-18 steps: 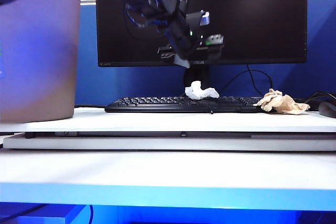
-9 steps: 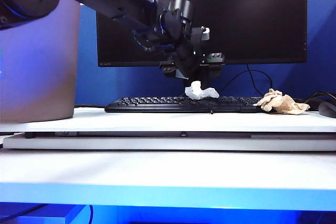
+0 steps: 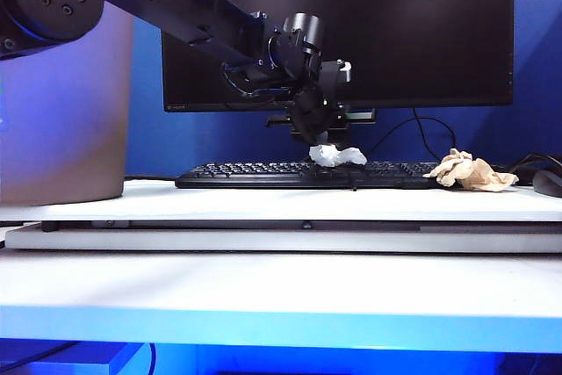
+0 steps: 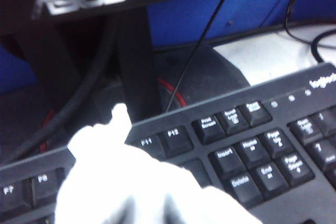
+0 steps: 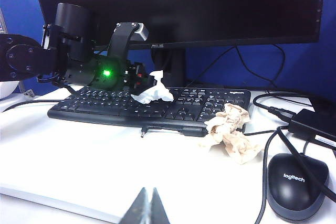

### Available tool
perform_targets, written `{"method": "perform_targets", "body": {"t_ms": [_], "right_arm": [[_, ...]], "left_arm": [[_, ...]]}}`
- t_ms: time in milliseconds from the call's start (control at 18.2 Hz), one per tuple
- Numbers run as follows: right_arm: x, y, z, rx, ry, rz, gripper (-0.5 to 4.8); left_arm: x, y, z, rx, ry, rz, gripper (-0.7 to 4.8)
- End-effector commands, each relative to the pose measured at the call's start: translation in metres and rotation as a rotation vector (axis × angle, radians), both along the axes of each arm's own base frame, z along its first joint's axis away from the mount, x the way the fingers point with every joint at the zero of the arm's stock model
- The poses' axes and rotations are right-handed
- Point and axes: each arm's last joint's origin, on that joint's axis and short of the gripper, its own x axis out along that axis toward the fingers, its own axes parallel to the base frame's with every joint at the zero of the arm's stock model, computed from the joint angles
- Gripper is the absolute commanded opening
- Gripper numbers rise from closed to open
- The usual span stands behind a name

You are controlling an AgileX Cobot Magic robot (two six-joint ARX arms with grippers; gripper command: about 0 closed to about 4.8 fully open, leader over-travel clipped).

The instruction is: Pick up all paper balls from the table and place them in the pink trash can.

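Observation:
A white paper ball lies on the black keyboard, in front of the monitor stand. My left gripper has come down on it from the left; in the left wrist view the paper ball fills the space round the gripper, whose two dark fingers press into it. A tan-brown paper ball rests at the keyboard's right end, also in the right wrist view. The pink trash can stands at the far left on the table. My right gripper hangs shut and empty over the white table.
A large black monitor stands behind the keyboard, its stand and cables just beyond the white ball. A black mouse and a power brick with cables lie right of the tan ball. The raised board ends in a front edge.
My left arm has come down from in front of the monitor onto the white paper ball, and its jaws have closed in from wide open. The balls have not moved.

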Motion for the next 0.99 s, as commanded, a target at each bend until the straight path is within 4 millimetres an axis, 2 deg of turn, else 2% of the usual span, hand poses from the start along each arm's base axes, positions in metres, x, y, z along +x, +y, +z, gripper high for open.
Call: {"method": "perform_targets", "body": {"t_ms": [55,165,220,275,330,494,604,714,769,879,934,989], "right_arm": [[0.0,0.0,0.001,0.001,-0.016,0.001,-0.04],[0.0,0.0,0.001,0.001,-0.016,0.001,-0.04],[0.0,0.0,0.001,0.001,-0.016,0.0,-0.04],[0.0,0.0,0.001,0.001,-0.016,0.0,-0.04],[0.0,0.0,0.001,0.001,-0.016,0.0,-0.04],[0.0,0.0,0.001,0.001,-0.016,0.0,-0.04],[0.0,0.0,0.001,0.001,-0.016,-0.001,-0.04],[0.0,0.0,0.001,0.001,-0.017,-0.002,-0.04],[0.0,0.0,0.001,0.001,-0.017,-0.002,-0.04],[0.0,0.0,0.001,0.001,-0.017,-0.004,-0.04],[0.0,0.0,0.001,0.001,-0.016,-0.005,-0.04],[0.0,0.0,0.001,0.001,-0.016,-0.004,-0.04]], "left_arm": [[-0.001,0.0,0.0,0.035,0.0,-0.016,-0.06],[-0.001,0.001,-0.002,0.056,0.015,-0.017,-0.04],[-0.001,0.001,-0.002,0.056,0.014,-0.016,0.47],[-0.001,0.001,-0.001,0.057,0.013,-0.016,1.7],[-0.001,0.001,-0.001,0.058,0.011,-0.015,2.52],[0.004,0.008,-0.002,0.06,-0.001,0.023,3.87],[0.009,0.013,-0.005,0.064,-0.004,0.046,4.46],[0.013,0.019,-0.012,0.071,0.017,0.05,4.57],[0.014,0.021,-0.015,0.074,0.032,0.038,4.53],[0.012,0.017,-0.015,0.043,0.046,-0.055,1.2],[0.011,0.014,-0.015,0.046,0.042,-0.051,0.01],[0.009,0.012,-0.014,0.048,0.037,-0.049,-0.06]]}}
